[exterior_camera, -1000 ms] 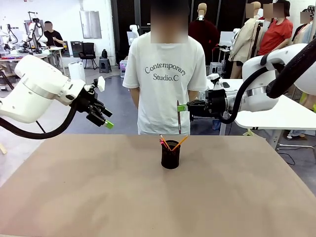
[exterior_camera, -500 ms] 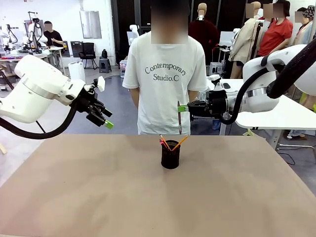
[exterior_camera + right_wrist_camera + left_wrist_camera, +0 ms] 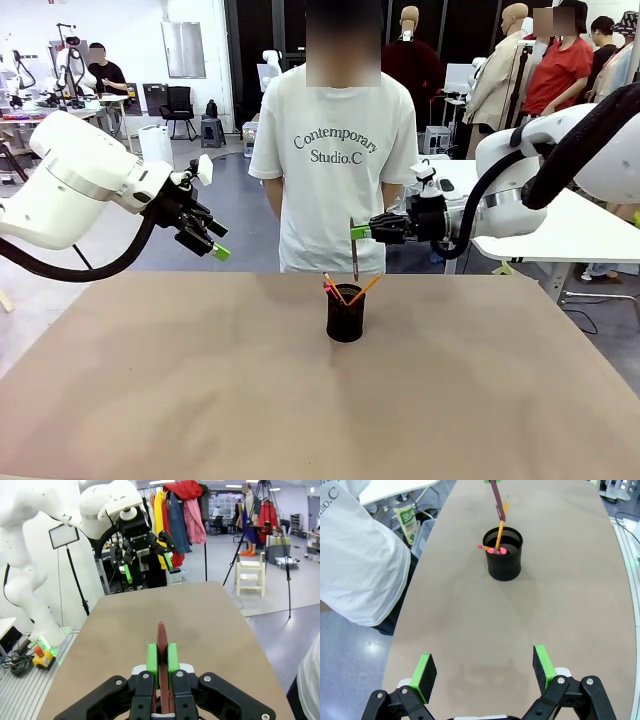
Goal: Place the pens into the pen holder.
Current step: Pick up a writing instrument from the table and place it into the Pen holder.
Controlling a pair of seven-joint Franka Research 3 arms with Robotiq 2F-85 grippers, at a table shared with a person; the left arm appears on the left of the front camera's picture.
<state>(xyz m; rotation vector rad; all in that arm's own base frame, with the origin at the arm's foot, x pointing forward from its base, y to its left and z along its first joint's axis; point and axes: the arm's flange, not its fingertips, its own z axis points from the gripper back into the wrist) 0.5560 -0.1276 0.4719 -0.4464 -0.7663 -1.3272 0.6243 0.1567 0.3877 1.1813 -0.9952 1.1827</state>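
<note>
Gripping the dark red pen (image 3: pixel 355 255), right fingers (image 3: pixel 362 231) hung above the pen holder (image 3: pixel 345 313); dropped there, it could miss. Left fingers (image 3: pixel 216 239) stood open.

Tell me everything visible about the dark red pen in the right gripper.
The thin dark red pen is a slim, straight stick of one dull maroon colour. It hangs upright, pinched near its upper part between the green pads of the shut right gripper. Its lower end points down, just above the small black wire-mesh pen holder, not yet inside it. The left wrist view shows its lower end above the holder's far rim. Nothing else touches it. The right wrist view shows its top end protruding past the pads.
</note>
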